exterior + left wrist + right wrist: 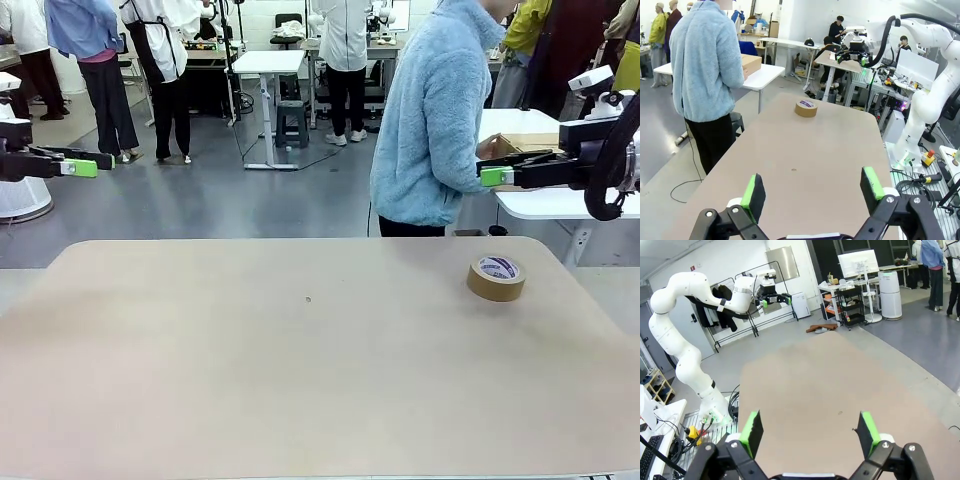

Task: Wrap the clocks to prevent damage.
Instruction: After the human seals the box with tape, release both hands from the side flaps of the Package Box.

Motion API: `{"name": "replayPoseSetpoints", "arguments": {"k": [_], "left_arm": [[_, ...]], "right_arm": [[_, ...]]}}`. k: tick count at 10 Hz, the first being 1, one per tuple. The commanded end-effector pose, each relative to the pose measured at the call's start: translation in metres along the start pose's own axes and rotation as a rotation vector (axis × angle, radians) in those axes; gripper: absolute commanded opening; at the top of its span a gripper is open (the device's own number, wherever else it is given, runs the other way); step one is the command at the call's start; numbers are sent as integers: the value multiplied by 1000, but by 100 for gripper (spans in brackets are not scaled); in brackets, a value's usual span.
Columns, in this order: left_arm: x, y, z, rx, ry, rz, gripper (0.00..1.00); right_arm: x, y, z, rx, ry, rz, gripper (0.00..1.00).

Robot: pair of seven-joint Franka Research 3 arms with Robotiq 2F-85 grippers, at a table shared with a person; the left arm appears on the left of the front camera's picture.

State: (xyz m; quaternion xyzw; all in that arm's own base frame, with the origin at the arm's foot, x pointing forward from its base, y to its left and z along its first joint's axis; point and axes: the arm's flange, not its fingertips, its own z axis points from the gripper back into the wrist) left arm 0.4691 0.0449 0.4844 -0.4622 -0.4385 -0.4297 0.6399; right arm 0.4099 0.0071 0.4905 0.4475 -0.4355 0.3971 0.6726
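Note:
The clocks are out of view. My left gripper (95, 163) hangs open above the table's far left corner, its green pads (754, 190) spread wide with nothing between them. My right gripper (490, 172) is also open and empty, held high past the far right corner, next to the person. Its pads (868, 432) frame bare tabletop in the right wrist view.
A brown tape roll (496, 277) lies flat on the tan table (300, 380) at the far right. A person in a light blue fleece (430, 120) stands at the far side, turned to a white side table with a cardboard box (751, 62).

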Motion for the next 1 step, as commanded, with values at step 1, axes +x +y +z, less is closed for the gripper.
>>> {"name": "replayPoseSetpoints", "arguments": {"k": [1], "left_arm": [[1,0,1,5,-4,-1,100]], "right_arm": [[0,0,0,5,-4,2,100]]}}
